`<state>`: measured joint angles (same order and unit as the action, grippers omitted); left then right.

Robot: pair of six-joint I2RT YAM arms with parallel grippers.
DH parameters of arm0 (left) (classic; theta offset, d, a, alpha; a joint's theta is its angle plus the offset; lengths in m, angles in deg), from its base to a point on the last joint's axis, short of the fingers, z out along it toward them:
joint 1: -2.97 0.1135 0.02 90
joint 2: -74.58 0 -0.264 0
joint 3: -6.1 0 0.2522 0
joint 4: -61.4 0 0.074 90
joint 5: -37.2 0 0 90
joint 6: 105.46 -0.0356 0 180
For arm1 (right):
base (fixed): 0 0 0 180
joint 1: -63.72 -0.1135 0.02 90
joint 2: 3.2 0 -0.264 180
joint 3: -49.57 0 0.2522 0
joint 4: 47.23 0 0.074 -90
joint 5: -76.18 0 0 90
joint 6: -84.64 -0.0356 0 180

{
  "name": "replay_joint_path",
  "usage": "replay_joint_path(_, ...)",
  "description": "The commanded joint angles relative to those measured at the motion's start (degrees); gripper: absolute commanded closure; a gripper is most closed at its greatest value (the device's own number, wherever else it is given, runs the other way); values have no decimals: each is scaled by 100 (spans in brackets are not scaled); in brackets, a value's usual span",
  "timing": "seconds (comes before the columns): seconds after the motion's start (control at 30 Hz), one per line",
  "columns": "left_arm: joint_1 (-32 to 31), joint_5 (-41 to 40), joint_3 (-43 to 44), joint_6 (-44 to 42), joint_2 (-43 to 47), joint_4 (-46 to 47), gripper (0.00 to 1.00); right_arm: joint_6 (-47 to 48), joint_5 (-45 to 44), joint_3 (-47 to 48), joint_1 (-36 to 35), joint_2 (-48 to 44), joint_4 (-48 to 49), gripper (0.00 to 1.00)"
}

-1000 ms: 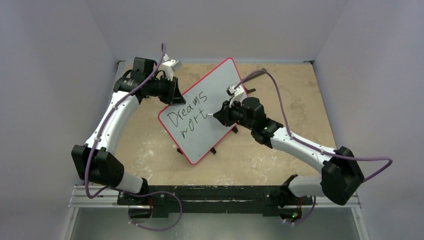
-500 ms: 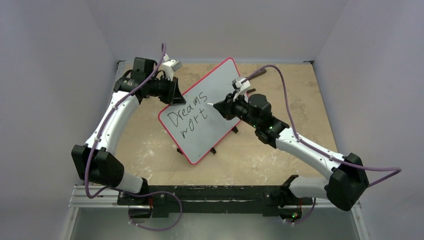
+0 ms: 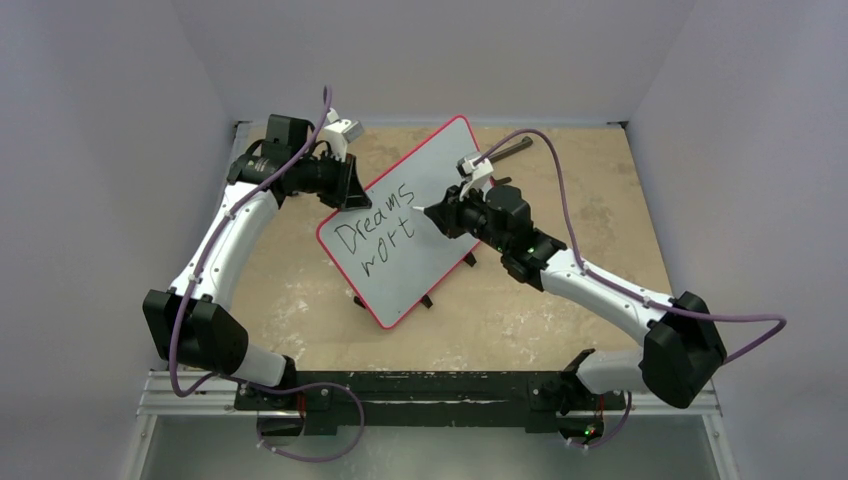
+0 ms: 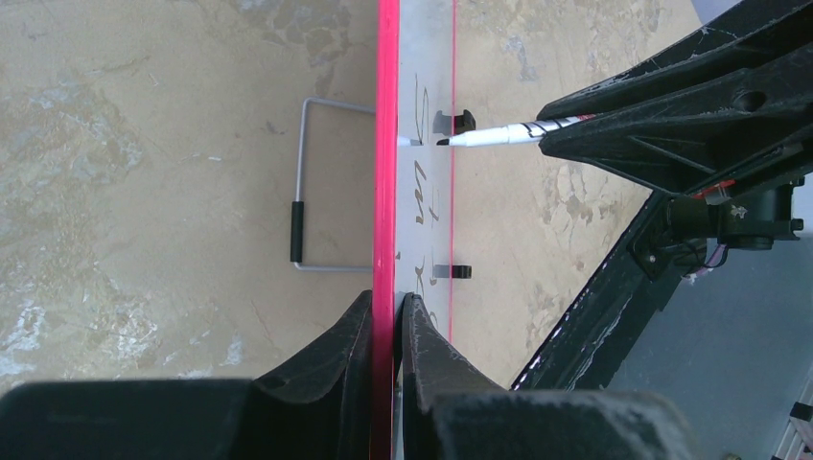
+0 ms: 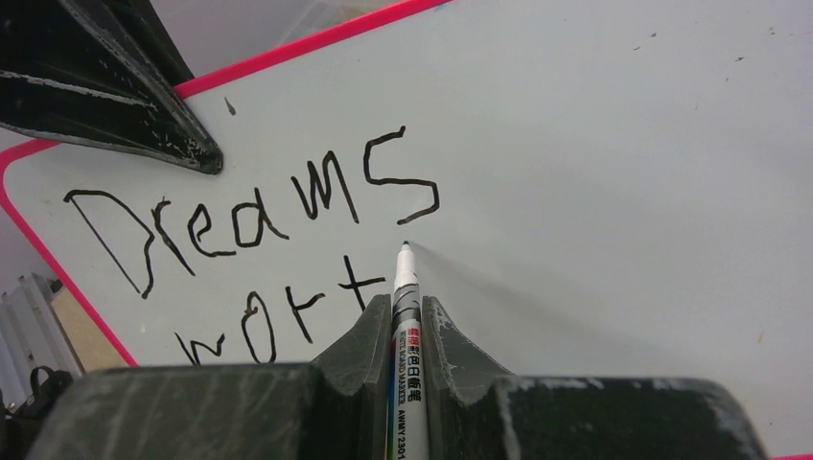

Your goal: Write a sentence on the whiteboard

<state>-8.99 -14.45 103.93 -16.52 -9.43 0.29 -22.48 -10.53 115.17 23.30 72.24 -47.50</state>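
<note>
The whiteboard (image 3: 415, 280) is showing a white face inside a thin red rim. The sentence (image 3: 375, 228) is appearing on it in black letters. The marker (image 5: 404, 278) is wearing a white barrel with black bands, red print and a black tip. The left end effector (image 4: 386, 302) and the right end effector (image 5: 405, 305) are appearing black. The table (image 3: 590, 200) is looking tan, mottled with pale patches.

Smooth, glossy whiteboard (image 5: 623, 144) with a bright red plastic rim; mottled, matt wooden bench (image 3: 480, 335); thin bare metal wire stand (image 4: 297, 230).
</note>
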Motion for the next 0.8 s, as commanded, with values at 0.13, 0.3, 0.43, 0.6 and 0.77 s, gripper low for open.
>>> replay_joint_path(0.13, 19, -143, 65, -158, 155, 270, 100, -37, -283, 53, 26, 32, 221, 100)
replay_joint_path(0.3, 19, -143, 65, -158, 156, 273, 100, -12, -292, -73, 27, 52, 133, 100)
replay_joint_path(0.43, 19, -135, 65, -158, 156, 271, 100, 0, -273, -279, 31, -6, 93, 100)
replay_joint_path(0.6, 19, -126, 74, -149, 147, 270, 100, 4, -202, -506, 26, -76, 21, 100)
replay_joint_path(0.77, 19, -119, 74, -144, 139, 275, 100, -51, -147, -735, 26, -189, -31, 100)
